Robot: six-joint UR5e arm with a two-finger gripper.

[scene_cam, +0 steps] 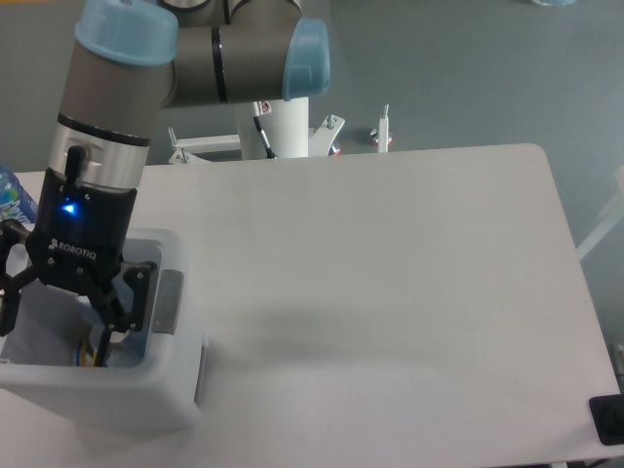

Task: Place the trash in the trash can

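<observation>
Your bin (146, 390) sits at the table's (390, 292) front-left corner, its grey latch tab (170, 302) on the right rim; inside, past the fingers, you can see only pale shapes and a small yellowish patch, which may be the trash, though the view is too blocked to be sure. Your gripper (54, 327) hangs over the bin's mouth, tilted forward and down, its black fingers (122, 302) spread wide with nothing between them; the blue light on its body is lit. The arm (117, 88) drops steeply from the elbow at the top of the view. At the left edge, a blue-labelled bottle (10, 200) peeks out behind the bin.
</observation>
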